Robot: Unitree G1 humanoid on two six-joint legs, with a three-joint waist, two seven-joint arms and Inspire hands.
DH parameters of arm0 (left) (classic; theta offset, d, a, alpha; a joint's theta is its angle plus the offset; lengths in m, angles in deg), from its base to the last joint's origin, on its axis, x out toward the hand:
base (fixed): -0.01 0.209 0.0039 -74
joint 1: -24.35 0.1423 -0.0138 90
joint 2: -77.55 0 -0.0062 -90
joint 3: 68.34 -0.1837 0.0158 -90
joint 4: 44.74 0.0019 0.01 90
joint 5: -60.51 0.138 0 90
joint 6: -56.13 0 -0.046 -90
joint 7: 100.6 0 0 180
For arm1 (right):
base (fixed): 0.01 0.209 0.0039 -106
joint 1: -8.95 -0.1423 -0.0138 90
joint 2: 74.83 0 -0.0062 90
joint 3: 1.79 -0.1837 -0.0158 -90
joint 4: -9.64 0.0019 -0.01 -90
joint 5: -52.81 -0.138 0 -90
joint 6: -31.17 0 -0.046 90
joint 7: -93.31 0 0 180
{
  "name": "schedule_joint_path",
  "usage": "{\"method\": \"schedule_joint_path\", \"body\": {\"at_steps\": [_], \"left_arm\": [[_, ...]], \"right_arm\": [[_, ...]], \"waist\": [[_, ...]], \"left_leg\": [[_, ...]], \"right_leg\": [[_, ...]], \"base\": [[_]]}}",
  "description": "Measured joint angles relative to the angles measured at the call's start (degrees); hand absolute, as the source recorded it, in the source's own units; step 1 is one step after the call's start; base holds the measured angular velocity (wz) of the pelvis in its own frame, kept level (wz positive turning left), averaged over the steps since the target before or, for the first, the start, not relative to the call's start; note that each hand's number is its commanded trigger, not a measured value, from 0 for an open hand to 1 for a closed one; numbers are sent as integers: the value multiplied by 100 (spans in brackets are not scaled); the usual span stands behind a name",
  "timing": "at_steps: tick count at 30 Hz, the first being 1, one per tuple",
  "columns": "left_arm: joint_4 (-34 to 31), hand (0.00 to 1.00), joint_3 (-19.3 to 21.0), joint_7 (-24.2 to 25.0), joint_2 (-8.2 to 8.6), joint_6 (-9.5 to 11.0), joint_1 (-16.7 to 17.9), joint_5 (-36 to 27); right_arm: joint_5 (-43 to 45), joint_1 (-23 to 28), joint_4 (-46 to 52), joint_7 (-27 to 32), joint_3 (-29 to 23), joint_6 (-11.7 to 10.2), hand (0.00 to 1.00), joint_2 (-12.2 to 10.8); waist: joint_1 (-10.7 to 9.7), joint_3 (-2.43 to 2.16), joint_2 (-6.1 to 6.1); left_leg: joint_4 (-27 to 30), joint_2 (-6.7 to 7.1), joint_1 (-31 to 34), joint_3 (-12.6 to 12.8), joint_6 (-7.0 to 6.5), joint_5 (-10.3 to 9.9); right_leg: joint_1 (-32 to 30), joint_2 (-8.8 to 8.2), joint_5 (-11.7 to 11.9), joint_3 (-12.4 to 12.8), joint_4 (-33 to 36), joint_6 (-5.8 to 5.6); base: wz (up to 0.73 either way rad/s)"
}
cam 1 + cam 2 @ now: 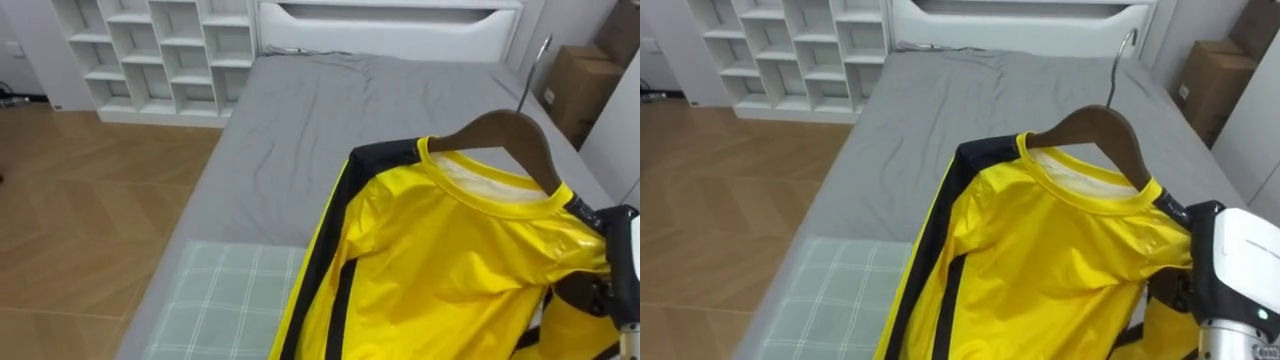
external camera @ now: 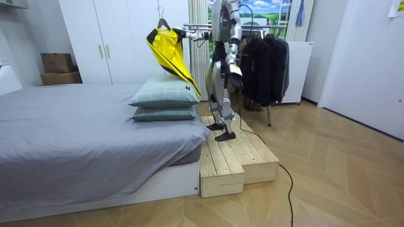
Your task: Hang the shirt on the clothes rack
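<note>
Left eye view: a yellow shirt [image 1: 440, 270] with black side stripes hangs on a wooden hanger [image 1: 510, 135], held up over the near end of a grey bed [image 1: 290, 120]. The metal hook of the hanger points up and to the far right and is free in the air. The right robot hand [image 1: 588, 292] enters from the lower right and is sunk in the cloth at the right shoulder of the shirt; it is pinching the cloth. A checked pillow [image 1: 225, 300] lies on the near left of the bed. A white shelf unit [image 1: 160, 50] stands at the far left, and a cardboard box [image 1: 580, 85] at the far right. Right eye view: the same layout. Room view: the robot stands on a wooden platform [image 2: 237, 157] beside the pillow end of the bed, with a clothes rack [image 2: 265, 63] of dark garments behind it. The right arm is stretched toward the room view's left and carries the shirt above the pillow. The left robot hand [image 2: 237, 79] hangs at the robot's side; it is open.
</note>
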State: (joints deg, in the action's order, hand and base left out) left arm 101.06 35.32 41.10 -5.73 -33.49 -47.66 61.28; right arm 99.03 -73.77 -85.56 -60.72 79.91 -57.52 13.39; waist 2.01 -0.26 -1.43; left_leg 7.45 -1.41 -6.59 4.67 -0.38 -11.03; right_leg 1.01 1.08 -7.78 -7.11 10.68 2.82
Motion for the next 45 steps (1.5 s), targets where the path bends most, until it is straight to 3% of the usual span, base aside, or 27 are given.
{"method": "schedule_joint_path", "body": {"at_steps": [4, 10, 14, 17, 24, 29, 34, 37, 40, 43, 45], "left_arm": [[373, 0, 15, 239, -1, -7, 156, -151], [1124, 0, 10, 926, -8, -81, 50, -752], [1176, 0, 13, 1376, -11, -212, 14, -806], [1240, 0, 14, 1737, -11, -303, -69, -814], [1393, 0, -23, 2737, -12, -415, -52, -916], [1395, 0, -36, 3165, -18, -491, -84, -863], [1413, 0, -38, 3374, -27, -596, -83, -861], [1450, 0, -55, 3562, -116, -679, -110, -781], [1463, 0, -100, 3637, -194, -744, -230, -747], [1493, 0, -211, 3635, -260, -734, -339, -733], [1499, 0, -204, 3590, -288, -723, -488, -745]], "right_arm": [[-142, 1, 59, -118, 2, 2, 100, 0], [-93, 4, 91, -119, 46, 3, 100, -2], [-42, 4, 91, -118, 44, 29, 100, -2], [85, 4, 100, -115, 41, 127, 100, -2], [-13, 3, 173, -126, 17, 125, 100, -2], [-51, 3, 181, -202, 19, 124, 100, -2], [-42, 30, 355, -304, 15, 131, 100, 1], [-43, 88, 380, -319, 12, 126, 100, 4], [51, 239, 383, -318, 3, 126, 100, 7], [111, 326, 383, -323, 4, 124, 100, 9], [143, 330, 385, -377, 7, 114, 100, 8]], "waist": [[9, 5, -16], [23, 18, -71], [85, 41, -131], [150, 30, -150], [133, 22, -183], [140, 21, -174], [77, 31, -150], [-145, 41, -188], [-253, 44, -218], [-333, 38, -229], [-310, 36, -231]], "left_leg": [[-7, 2, 5, -5, -4, -6], [-5, 4, 2, -12, -6, -12], [-5, 6, 12, -11, -12, -16], [-2, 11, 14, -10, -18, -21], [10, 42, 5, -14, -36, -32], [38, 83, -3, 41, -94, -69], [36, 86, -2, 296, -149, -104], [26, 91, -76, 346, -170, -117], [27, 76, -106, 600, -200, -176], [27, 30, -95, 1012, -214, -231], [3, -50, -103, 1594, -207, -282]], "right_leg": [[-7, -1, -11, 3, 4, -8], [14, -7, -13, -13, -2, -11], [8, -11, -20, -33, -1, -14], [0, -23, -31, -45, 15, -15], [1, -80, -84, -87, 79, -54], [-74, -119, -129, -14, 199, -98], [-232, -147, -151, 111, 358, -127], [-268, -147, -162, 240, 385, -156], [-329, -81, -142, 447, 391, -182], [-508, 43, 19, 719, 398, -199], [-741, 152, 249, 652, 395, -136]], "base": [[0], [0], [1], [0], [2], [-7], [-23], [-12], [-44], [-75], [-122]]}}
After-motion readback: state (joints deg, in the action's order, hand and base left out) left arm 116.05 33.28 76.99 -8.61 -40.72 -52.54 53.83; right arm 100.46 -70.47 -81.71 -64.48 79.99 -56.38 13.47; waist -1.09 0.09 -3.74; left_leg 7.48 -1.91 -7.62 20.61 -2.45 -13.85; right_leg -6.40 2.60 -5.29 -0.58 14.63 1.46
